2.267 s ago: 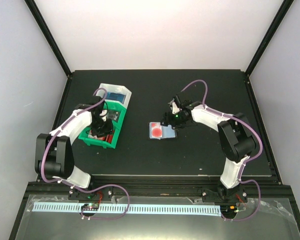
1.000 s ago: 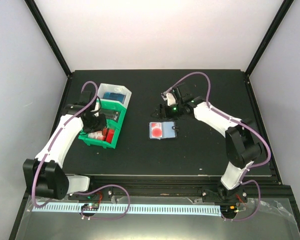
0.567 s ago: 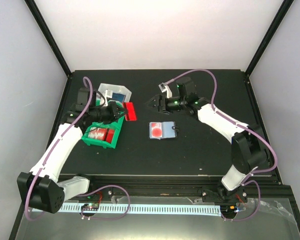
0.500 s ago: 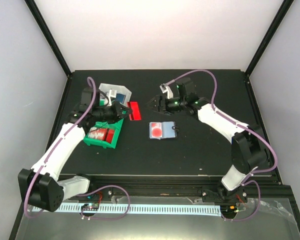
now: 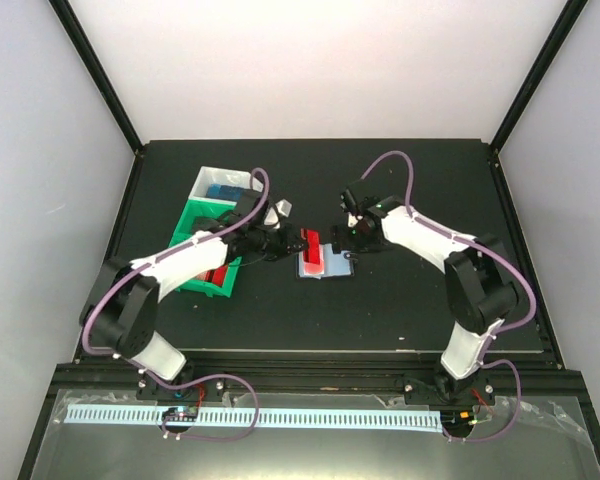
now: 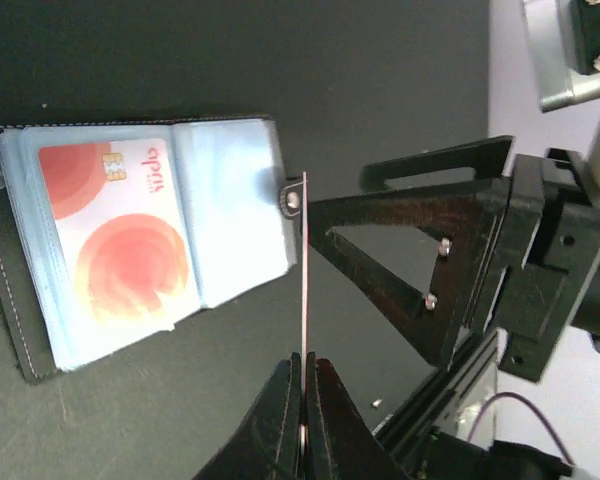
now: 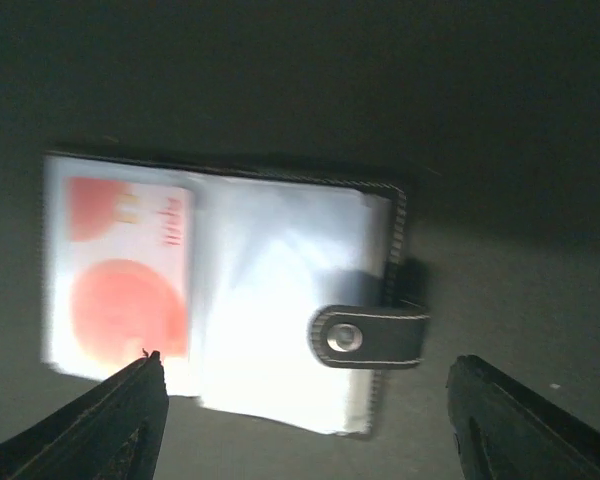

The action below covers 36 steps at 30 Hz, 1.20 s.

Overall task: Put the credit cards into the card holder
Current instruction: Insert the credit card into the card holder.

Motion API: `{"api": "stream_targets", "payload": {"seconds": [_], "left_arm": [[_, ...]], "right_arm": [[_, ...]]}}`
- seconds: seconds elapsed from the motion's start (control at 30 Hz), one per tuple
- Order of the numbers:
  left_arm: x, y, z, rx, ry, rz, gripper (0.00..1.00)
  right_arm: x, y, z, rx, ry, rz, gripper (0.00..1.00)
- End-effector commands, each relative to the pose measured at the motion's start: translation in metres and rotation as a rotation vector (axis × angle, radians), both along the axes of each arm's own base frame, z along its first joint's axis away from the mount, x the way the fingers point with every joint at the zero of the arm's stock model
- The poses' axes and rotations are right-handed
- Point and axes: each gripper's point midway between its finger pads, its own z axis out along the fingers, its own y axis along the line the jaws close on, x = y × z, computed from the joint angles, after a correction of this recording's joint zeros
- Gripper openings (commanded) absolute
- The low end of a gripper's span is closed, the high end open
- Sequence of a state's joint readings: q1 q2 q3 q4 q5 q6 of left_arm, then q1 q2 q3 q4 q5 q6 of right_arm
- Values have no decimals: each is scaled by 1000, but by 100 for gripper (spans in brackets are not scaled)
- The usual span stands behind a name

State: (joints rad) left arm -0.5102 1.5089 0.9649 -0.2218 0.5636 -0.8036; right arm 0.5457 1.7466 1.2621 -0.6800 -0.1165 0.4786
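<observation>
The card holder (image 7: 280, 290) has glossy clear plastic pockets, a black leather-like cover with pale stitching, and a strap (image 7: 380, 338) with a shiny metal snap (image 7: 342, 339). The card (image 6: 120, 245) in its pocket is smooth printed plastic. The red card (image 5: 309, 246) looks thin and stiff. The desk (image 5: 400, 300) is matt black. Green tray (image 5: 192, 215) and white tray (image 5: 206, 178) are plastic. The right hand (image 7: 305, 368) has matt black plastic fingers (image 6: 475, 230) with metal screws (image 6: 445, 243).

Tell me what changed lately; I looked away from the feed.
The left pincer lifted a red card out of the green tray and carried it right, over the card holder, gripping it edge-on. The right pincer drew back, then returned above the holder, open. Holder, its orange card and the white tray stayed put.
</observation>
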Motion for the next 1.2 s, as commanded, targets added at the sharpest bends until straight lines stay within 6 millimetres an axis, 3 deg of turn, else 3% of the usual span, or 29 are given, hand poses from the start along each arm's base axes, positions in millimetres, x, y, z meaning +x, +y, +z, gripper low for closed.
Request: {"api": "stream_targets", "payload": {"seconds": [0.0, 0.3, 0.57, 0.83, 1.17], "left_arm": [[23, -21, -14, 15, -62, -22, 2], [29, -41, -52, -2, -28, -57, 1], [37, -44, -74, 12, -36, -51, 2], [39, -41, -88, 40, -39, -44, 2], [36, -44, -109, 30, 19, -31, 2]], "right_arm": [[-1, -25, -16, -254, -9, 18, 78], [-27, -37, -48, -305, 87, -10, 77], [-36, -35, -70, -291, 150, -23, 66], [-42, -39, -81, -305, 178, -35, 51], [-44, -37, -83, -295, 189, -33, 50]]}}
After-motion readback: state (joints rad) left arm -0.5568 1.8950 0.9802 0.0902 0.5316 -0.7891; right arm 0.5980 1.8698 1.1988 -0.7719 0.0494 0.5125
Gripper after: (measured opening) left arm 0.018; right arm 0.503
